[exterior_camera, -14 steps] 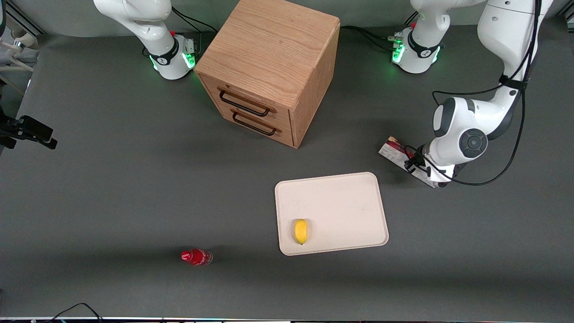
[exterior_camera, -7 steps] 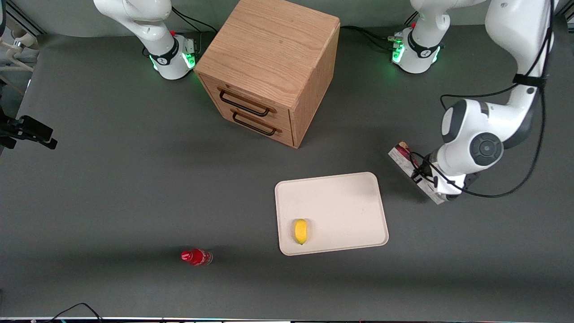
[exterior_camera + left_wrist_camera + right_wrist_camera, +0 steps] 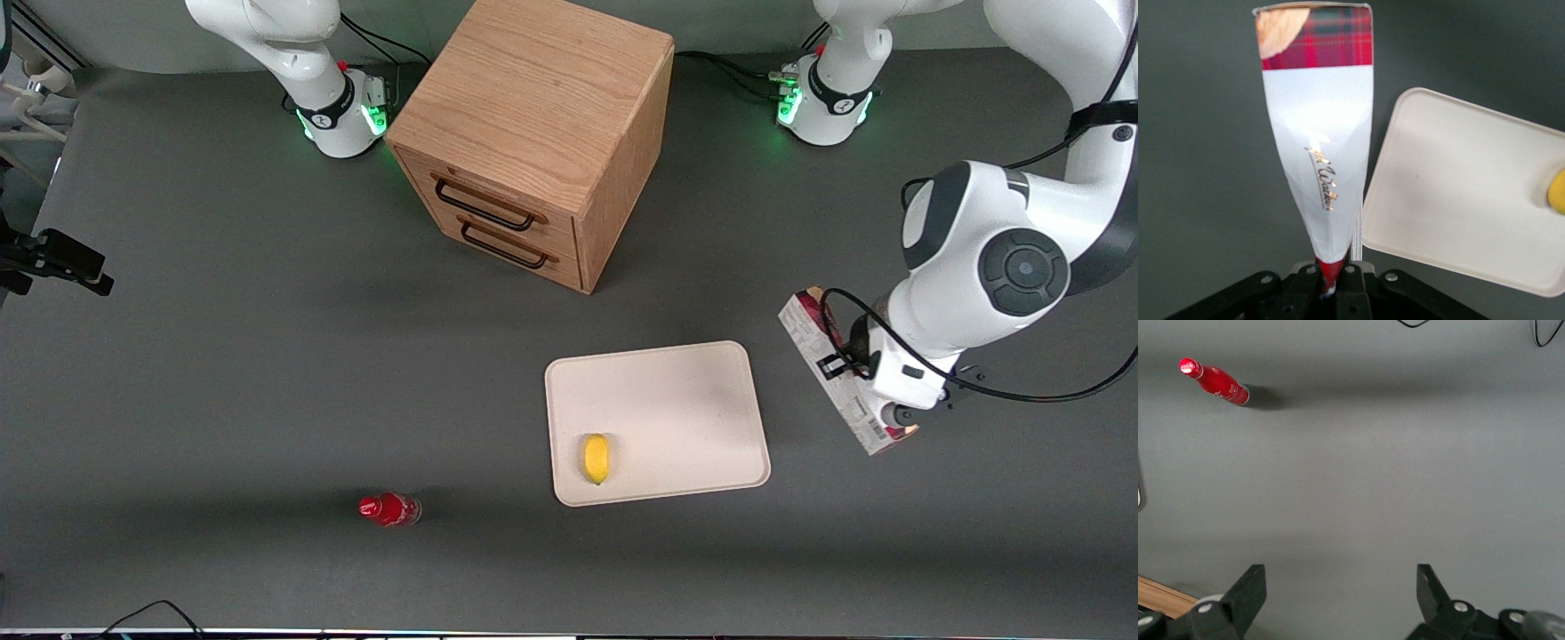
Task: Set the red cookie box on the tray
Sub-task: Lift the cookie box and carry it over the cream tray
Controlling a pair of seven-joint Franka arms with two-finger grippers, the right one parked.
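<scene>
A: Where is the red cookie box [image 3: 840,378] right now?

B: Off the worktop [image 3: 222,356], held up in the air by the tool [image 3: 876,384] of the working arm. It hangs just beside the tray [image 3: 676,391], on the side toward the working arm's end of the worktop, with a strip of bare worktop showing between them in the front view.

A: And the tool itself?

B: Clamped on the box. In the wrist view its black fingers [image 3: 1313,279] pinch the box [image 3: 1319,153] near its middle, and the box runs straight out from the tool.

A: Which way does the box's long axis run?

B: Roughly parallel to the tray's short edge nearest it, slightly slanted. One end points toward the wooden cabinet [image 3: 533,133], the other toward the front camera. The grip sits about midway between them.

A: So what does the next move turn on?

B: A sideways carry, I'd say. The tray lies broadside to the box, so the arm would need to shift it across its own length, toward the parked arm's end, until it is over the tray.

A: Anything in the way there?

B: A small yellow thing [image 3: 597,458] lies on the tray near the corner closest to the camera. The part nearer the box is bare, which looks like room enough. A red bottle [image 3: 388,509] lies on the worktop well apart from the tray.
</scene>
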